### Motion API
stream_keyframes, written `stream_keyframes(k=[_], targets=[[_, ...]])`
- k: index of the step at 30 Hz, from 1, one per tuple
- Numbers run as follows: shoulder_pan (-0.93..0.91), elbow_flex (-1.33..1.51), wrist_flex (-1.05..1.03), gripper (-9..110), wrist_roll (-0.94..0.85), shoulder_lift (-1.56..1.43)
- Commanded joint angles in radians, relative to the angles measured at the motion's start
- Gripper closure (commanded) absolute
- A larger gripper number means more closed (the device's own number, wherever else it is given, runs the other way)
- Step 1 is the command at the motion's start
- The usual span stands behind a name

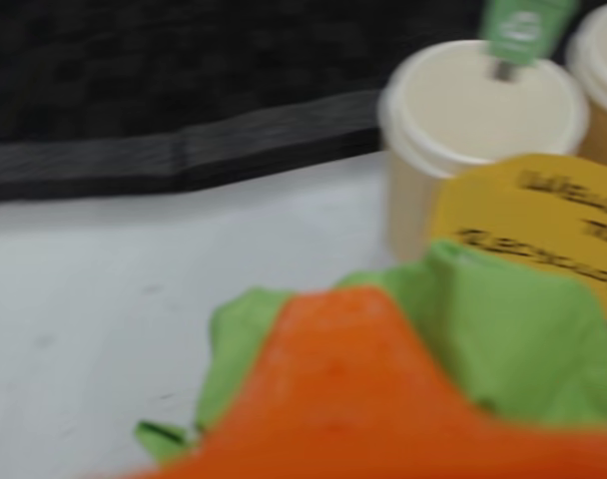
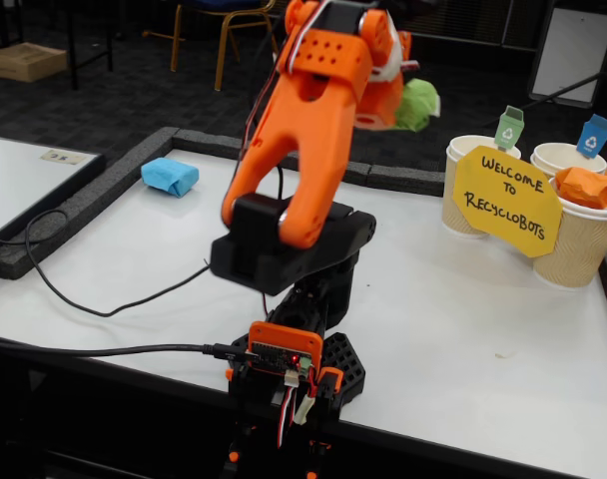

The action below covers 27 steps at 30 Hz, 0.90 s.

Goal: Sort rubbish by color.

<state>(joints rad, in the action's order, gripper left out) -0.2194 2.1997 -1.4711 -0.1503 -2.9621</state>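
Note:
My orange gripper [image 2: 398, 95] is shut on a crumpled green paper [image 2: 417, 103] and holds it high above the back of the white table [image 2: 463, 329], left of the cups. In the wrist view the green paper [image 1: 513, 339] bulges around my orange finger [image 1: 343, 399]. A paper cup with a green recycling tag [image 2: 509, 128] stands just beyond; it shows empty in the wrist view [image 1: 473, 110]. A cup with a blue tag [image 2: 592, 135] stands behind it. A third cup [image 2: 573, 244] holds an orange paper [image 2: 585, 187]. A blue crumpled paper [image 2: 170, 176] lies at the far left.
A yellow "Welcome to RecycloBots" sign [image 2: 505, 200] leans on the cups and shows in the wrist view [image 1: 543, 220]. A black foam border [image 2: 104, 190] rims the table. A black cable [image 2: 94, 304] runs over the left side. The arm's base [image 2: 289, 369] stands at the front edge.

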Motion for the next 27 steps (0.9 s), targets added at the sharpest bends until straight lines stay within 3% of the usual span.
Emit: stream_keyframes(k=[1, 13, 27], targets=[[-0.1, 0.008, 0.058, 101, -0.02, -0.069], [-0.295, 0.072, 0.106, 101, -0.023, -0.11], [-0.227, 0.086, 0.112, 101, -0.026, -0.112]])
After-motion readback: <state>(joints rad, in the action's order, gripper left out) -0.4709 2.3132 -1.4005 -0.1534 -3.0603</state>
